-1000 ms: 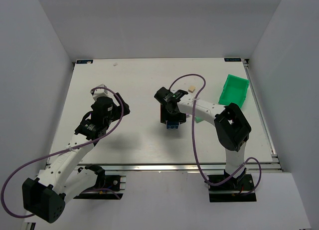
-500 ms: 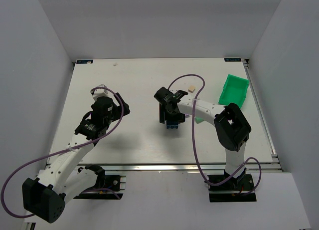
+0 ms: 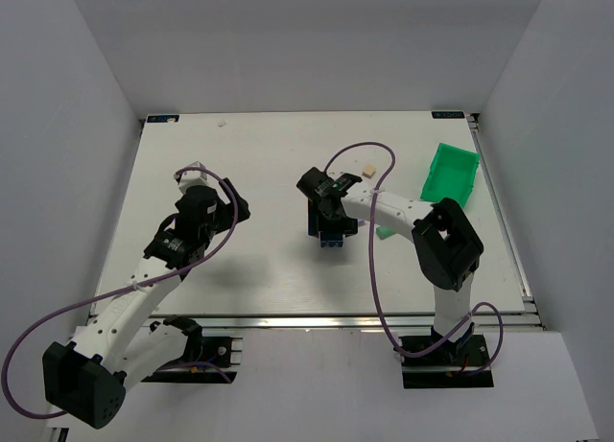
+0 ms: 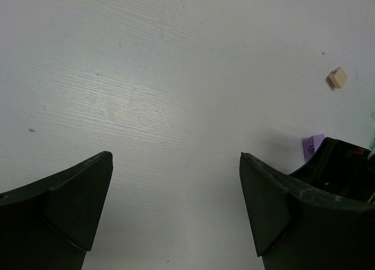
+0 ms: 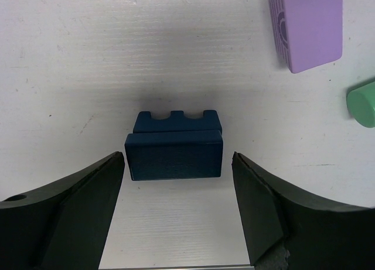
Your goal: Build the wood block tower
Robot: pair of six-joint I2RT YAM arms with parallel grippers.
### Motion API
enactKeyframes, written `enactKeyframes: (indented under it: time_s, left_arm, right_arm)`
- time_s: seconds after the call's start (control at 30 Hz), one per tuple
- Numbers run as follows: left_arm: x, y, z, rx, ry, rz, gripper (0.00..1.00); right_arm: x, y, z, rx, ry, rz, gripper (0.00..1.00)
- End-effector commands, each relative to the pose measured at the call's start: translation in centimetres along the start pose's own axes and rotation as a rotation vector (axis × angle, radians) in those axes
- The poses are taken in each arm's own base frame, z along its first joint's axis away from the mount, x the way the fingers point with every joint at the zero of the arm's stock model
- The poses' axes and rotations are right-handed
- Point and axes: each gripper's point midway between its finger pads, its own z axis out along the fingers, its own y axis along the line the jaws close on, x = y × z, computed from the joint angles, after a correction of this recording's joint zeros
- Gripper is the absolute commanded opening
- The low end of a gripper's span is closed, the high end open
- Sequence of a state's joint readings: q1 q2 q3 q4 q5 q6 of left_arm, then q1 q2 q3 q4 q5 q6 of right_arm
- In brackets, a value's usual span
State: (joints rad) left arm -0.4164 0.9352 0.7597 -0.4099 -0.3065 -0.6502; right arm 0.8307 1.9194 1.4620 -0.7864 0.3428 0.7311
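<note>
A dark blue block [image 5: 174, 156] lies on the white table [image 5: 176, 59], with a notched dark blue edge showing just behind it. My right gripper [image 5: 177, 164] hangs over it, open, a finger on each side and a gap to the block on both. A lilac block [image 5: 307, 27] and a mint green cylinder [image 5: 362, 105] lie to its right. From above, the right gripper [image 3: 331, 226] leaves most of the blue block [image 3: 333, 239] in view. A cream block [image 3: 367, 171] sits further back. My left gripper [image 4: 174, 157] is open over bare table.
A bright green bin [image 3: 451, 174] stands at the right edge of the table. The left wrist view catches the cream block [image 4: 337, 77] and a corner of the lilac block [image 4: 312, 146] beside the right arm. The left gripper [image 3: 230, 207] sits mid-left.
The right gripper has stayed still over the blue block. The left arm has not moved.
</note>
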Motion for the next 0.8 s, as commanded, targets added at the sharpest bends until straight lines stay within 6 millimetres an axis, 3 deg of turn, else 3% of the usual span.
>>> enactKeyframes:
  time_s: [0.0, 0.4, 0.63, 0.77]
  left_arm:
    - [-0.4, -0.1, -0.1, 0.003, -0.016, 0.007, 0.98]
    - [-0.3, 0.0, -0.1, 0.001, -0.016, 0.009, 0.98]
    - [-0.9, 0.1, -0.2, -0.013, -0.033, 0.009, 0.98]
    - [-1.5, -0.1, -0.3, -0.013, -0.042, 0.021, 0.98]
  right_arm:
    - [-1.0, -0.6, -1.4, 0.007, -0.039, 0.026, 0.80]
    - [-1.2, -0.6, -1.6, 0.007, -0.048, 0.012, 0.80]
    - [-4.8, 1.1, -5.6, -0.130, -0.181, -0.067, 0.84]
    - [-6.9, -1.4, -6.6, -0.074, -0.271, -0.094, 0.87]
